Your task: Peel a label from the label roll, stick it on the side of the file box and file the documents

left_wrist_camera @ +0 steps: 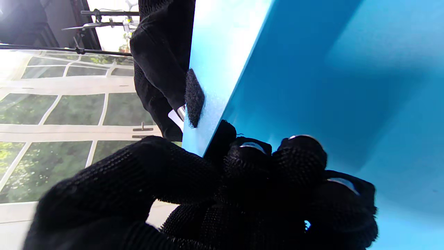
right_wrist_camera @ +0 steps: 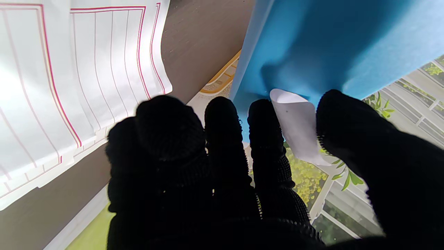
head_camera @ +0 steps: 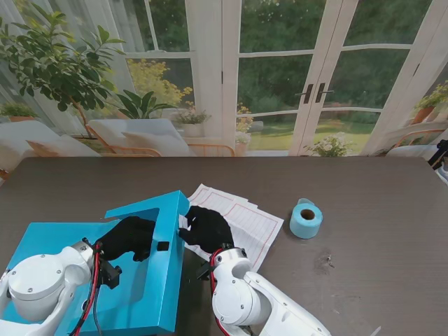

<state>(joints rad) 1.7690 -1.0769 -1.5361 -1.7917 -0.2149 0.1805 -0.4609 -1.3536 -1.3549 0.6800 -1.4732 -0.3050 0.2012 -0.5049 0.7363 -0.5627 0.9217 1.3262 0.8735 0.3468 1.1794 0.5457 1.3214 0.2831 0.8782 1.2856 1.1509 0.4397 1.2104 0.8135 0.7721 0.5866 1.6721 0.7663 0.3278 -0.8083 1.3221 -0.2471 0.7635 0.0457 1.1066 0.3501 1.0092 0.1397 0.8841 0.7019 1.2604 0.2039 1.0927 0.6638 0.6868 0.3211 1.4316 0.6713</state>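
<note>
— Hands first. What does the left hand [head_camera: 129,236] do?
— It is inside the blue file box [head_camera: 63,241], and its fingers [left_wrist_camera: 298,156] grip the box's side wall.
— And the right hand [head_camera: 206,227]?
— It pinches a white label [right_wrist_camera: 298,128] against the outside of that wall.
— Where are the documents [head_camera: 245,220]?
— Flat on the table [head_camera: 378,189], just right of the box. The label roll [head_camera: 306,218] stands farther right.
</note>
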